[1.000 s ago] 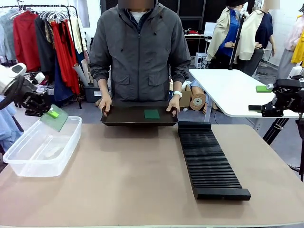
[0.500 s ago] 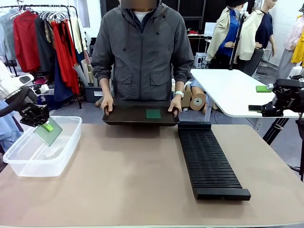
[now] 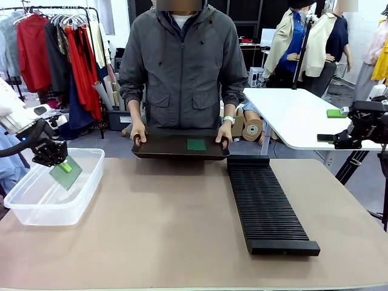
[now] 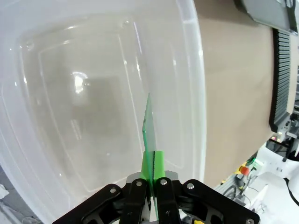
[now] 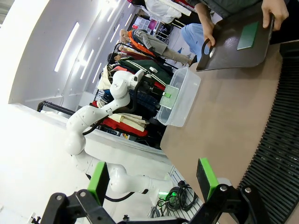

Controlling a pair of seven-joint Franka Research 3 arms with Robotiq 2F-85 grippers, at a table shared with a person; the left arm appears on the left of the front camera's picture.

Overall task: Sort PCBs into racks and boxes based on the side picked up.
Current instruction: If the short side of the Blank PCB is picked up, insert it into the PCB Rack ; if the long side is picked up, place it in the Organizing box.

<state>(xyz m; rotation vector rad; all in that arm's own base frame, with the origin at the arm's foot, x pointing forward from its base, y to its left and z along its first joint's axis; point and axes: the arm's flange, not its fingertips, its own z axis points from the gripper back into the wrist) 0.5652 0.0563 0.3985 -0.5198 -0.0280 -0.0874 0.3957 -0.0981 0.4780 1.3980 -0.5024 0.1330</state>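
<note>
Over the clear plastic tub [image 3: 40, 213], the left claw [image 3: 63, 166] pinches a thin, flat green PCB [image 3: 66, 176].

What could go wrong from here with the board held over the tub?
1. The left tool pinches the larger PCB by one edge only, tilted; it could slip or swing.
2. The board seems to hang clear of the floor of the clear tub; released here, it may drop onto a corner.
</note>
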